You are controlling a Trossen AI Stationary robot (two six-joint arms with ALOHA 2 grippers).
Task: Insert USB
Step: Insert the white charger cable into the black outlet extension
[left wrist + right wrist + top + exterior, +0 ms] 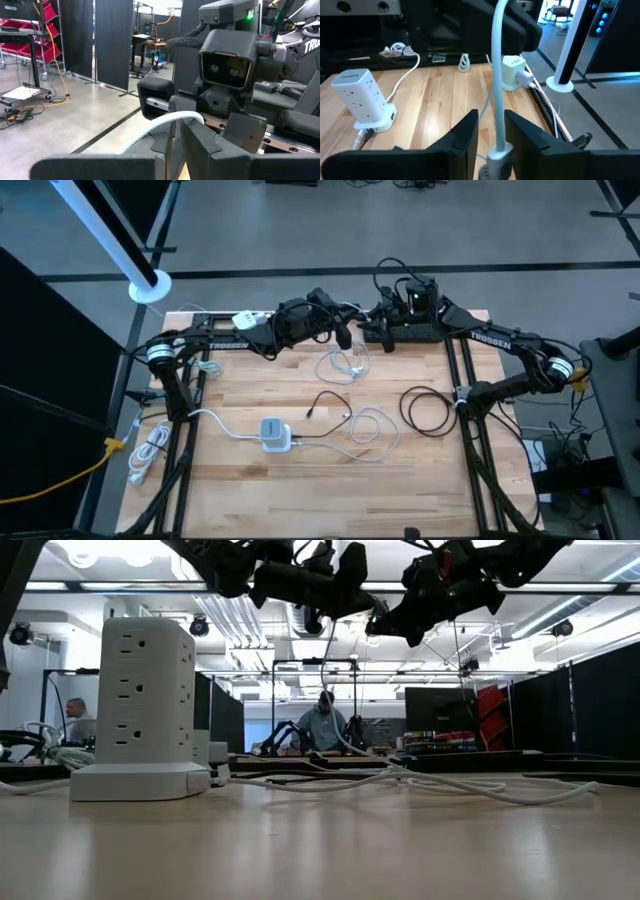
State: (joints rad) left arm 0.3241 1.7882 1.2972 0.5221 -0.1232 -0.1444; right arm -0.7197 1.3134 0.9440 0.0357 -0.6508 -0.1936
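Above the worktop's [300, 490] far edge, I have both arms raised and facing each other, a white USB cable [498, 75] strung between them. My left gripper [345, 335] is pinched shut on the cable; my right gripper [491, 145] has its fingers narrowly parted with the cable's collar between them, its long axis standing upright across them. The power tower [274, 433] stands on the worktop, well apart, nearer my left arm. I cannot see the plug tip or the tower's USB ports.
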